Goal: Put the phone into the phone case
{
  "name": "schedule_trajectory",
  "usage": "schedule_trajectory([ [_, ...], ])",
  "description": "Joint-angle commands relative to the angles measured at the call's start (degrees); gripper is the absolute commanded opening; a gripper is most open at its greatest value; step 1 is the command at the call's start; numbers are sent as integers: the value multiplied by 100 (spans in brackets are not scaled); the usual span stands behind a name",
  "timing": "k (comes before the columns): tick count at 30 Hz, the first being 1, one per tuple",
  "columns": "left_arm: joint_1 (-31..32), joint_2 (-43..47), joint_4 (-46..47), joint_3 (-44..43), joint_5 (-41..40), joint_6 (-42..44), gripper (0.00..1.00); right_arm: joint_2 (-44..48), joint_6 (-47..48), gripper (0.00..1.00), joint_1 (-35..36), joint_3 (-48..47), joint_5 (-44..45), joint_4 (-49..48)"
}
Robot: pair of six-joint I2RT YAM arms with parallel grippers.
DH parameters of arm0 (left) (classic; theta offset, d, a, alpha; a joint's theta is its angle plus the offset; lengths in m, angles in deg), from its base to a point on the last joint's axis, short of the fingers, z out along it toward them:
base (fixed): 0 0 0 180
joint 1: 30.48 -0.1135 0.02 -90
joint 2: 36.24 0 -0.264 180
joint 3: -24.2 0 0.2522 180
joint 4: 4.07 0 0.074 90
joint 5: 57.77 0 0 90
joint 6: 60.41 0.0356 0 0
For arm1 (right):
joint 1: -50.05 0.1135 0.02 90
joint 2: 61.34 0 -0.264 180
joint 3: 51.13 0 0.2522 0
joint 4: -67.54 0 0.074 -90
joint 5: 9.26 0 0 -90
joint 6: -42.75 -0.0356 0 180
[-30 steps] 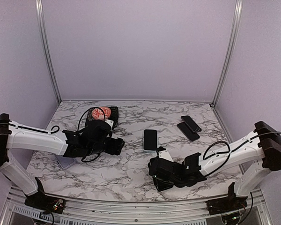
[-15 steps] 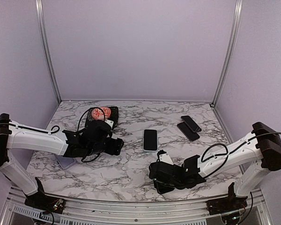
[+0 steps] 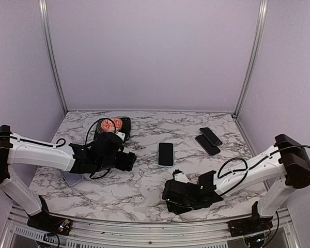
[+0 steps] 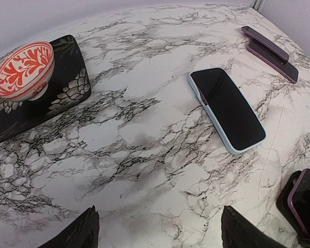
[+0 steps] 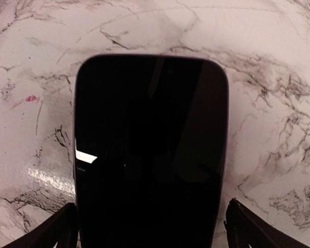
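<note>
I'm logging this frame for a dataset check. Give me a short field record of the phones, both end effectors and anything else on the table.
left end effector: open, empty
right end effector: straddles dark phone; grip unclear
blue-rimmed phone: lying flat, centre, untouched
dark pair: phone-shaped, side by side, right rear
bowl: red and white, on black tray, left rear
</note>
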Motion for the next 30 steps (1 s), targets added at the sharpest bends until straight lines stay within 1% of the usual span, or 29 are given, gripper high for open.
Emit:
schedule_trajectory([
  [1, -29, -10, -117, 44, -98, 86, 82, -136, -60, 99, -32, -297, -335, 787],
  [5, -29, -4, -117, 63, -112, 90, 82, -82, 106, 99, -160, -517, -544, 1051],
  [9, -29, 10, -113, 72, -131, 107, 82, -66, 326, 99, -366, -577, -1196, 1112],
  [14, -28, 18, -115, 68, -144, 136, 82, -207, 483, 99, -455, -689, -1707, 1324],
  [18, -29, 15, -117, 63, -140, 143, 82, -437, 616, 95, -487, -802, -1966, 1361],
  [20, -29, 25, -126, 62, -144, 147, 82, -550, 672, 89, -501, -861, -2007, 1419],
  [24, -29, 70, -143, 68, -174, 163, 82, -580, 717, 74, -505, -956, -2037, 1425],
  [30, -29, 75, -143, 63, -193, 169, 82, -517, 700, 55, -508, -1157, -1788, 1619],
])
